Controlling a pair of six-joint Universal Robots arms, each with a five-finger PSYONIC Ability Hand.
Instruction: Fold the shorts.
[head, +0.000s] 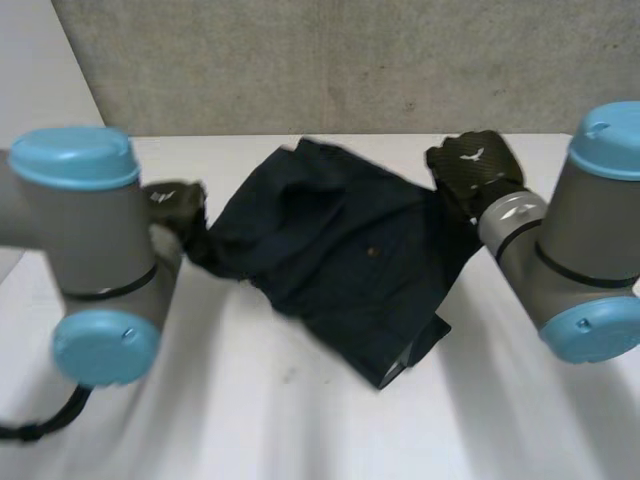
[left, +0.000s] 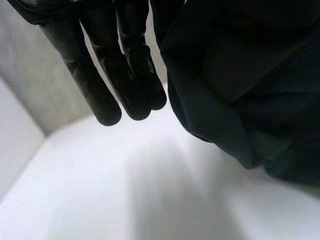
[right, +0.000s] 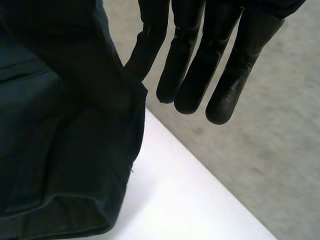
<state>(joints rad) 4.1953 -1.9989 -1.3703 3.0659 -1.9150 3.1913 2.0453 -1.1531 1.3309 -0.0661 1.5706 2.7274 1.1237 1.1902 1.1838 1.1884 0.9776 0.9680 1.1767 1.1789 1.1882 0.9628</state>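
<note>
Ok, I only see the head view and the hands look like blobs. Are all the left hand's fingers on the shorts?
Observer: No. In its wrist view, most fingers of the left hand hang straight and bare. Just the finger nearest the shorts slips behind the cloth.
Operator: And the right one?
Observer: Same there. On the right hand, the finger nearest the shorts meets their edge, and the others hang free.
Operator: Is the cloth off the table?
Observer: Beside the left hand it seems so. Bare white table shows beneath the hanging fold.
</note>
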